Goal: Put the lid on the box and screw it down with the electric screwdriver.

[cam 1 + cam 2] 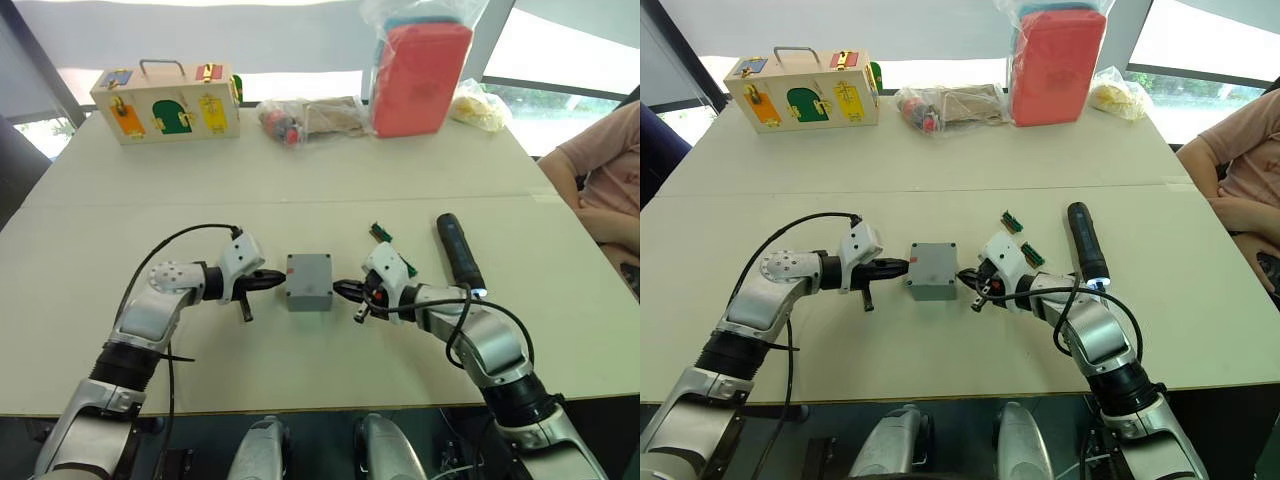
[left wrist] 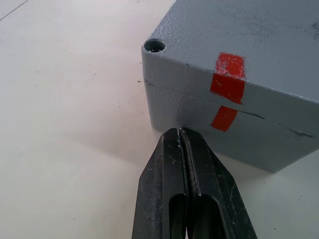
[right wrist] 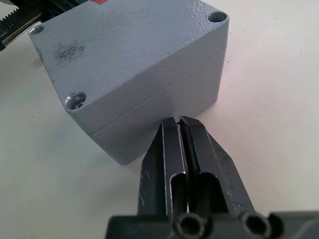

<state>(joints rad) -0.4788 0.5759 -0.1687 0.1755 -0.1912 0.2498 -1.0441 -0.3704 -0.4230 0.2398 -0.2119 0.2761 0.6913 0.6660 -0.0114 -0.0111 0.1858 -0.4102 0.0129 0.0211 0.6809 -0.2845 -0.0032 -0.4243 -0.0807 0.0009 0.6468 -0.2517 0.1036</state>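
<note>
The grey box (image 1: 309, 292) stands in the middle of the table with the lid (image 1: 308, 268) resting on top of it, a seam between them and red tape marks (image 2: 228, 82) across its left side. My left gripper (image 1: 280, 279) is shut and empty, its tip right at the box's left wall (image 2: 269, 144). My right gripper (image 1: 338, 289) is also shut and empty, its tip right at the right wall (image 3: 164, 114). Whether either tip touches the box I cannot tell. The black electric screwdriver (image 1: 458, 250) lies on the table beyond my right arm, its tip lit.
Two small green-brown pieces (image 1: 381, 233) lie behind my right gripper. At the far edge stand a wooden box with coloured doors (image 1: 165, 100), clear bags of parts (image 1: 310, 118), a red case in plastic (image 1: 420, 75) and a yellow bag (image 1: 478, 108). A person (image 1: 600, 170) sits at the right.
</note>
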